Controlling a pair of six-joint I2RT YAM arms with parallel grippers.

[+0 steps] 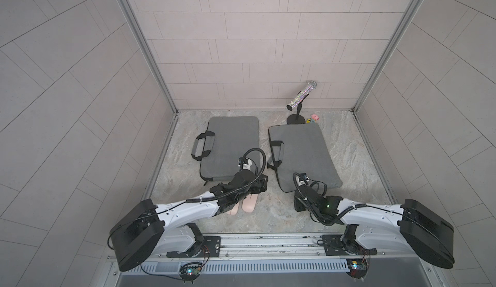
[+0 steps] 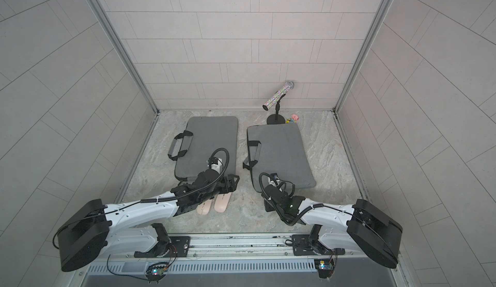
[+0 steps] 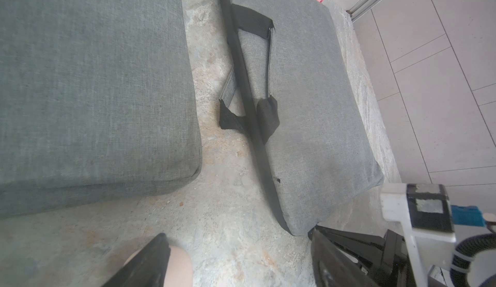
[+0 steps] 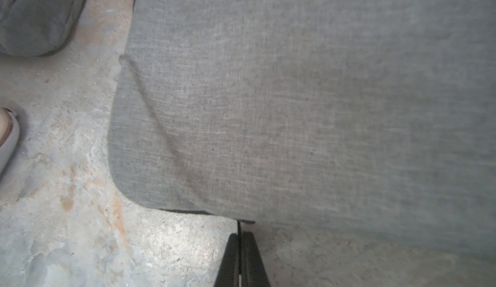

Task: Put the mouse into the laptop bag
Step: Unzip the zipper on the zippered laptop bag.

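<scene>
Right wrist view, right claw (image 4: 240, 236) closed tight at grey laptop bag (image 4: 295, 111) edge, left claw (image 3: 239, 240) spread wide above pink mouse (image 3: 179, 264).

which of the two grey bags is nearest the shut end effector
The grey fabric laptop bag on the robot's right, by the black microphone stand; the right end effector sits at its near corner.

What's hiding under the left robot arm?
Two pink mice lie side by side. Only their near ends show; the arm covers the rest.
</scene>
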